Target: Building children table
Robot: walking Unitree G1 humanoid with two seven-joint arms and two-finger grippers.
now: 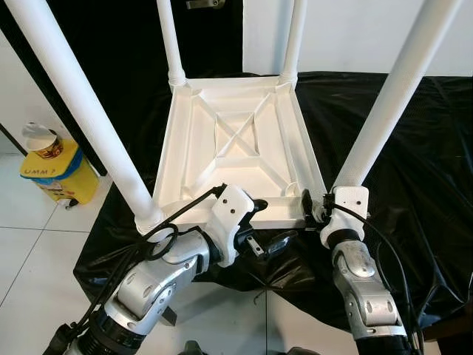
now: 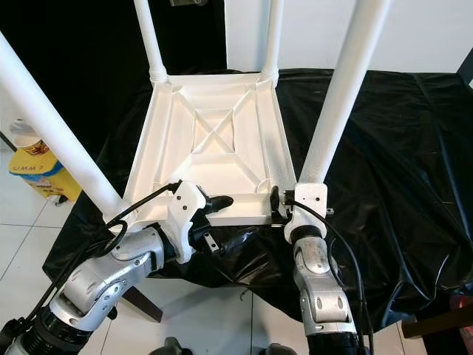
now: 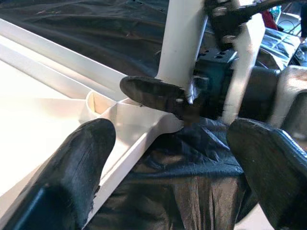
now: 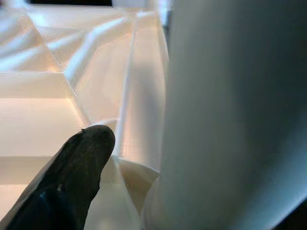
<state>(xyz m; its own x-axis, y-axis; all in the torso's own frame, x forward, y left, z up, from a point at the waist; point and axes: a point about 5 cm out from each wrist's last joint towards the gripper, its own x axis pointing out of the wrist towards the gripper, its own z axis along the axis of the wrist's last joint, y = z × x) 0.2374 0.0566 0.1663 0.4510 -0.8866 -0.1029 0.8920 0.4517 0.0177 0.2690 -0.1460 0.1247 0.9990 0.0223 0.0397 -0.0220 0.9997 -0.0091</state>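
Flanking right pincer: near-right table leg, upturned tabletop.

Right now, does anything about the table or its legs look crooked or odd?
Nothing stands out. The white table top lies upside down on the black sheet with four legs standing up; the right tool is beside the near right leg at its base.

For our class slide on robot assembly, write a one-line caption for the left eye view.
Upturned white table top on black sheet; right gripper at near-right leg, left gripper at the near rim.
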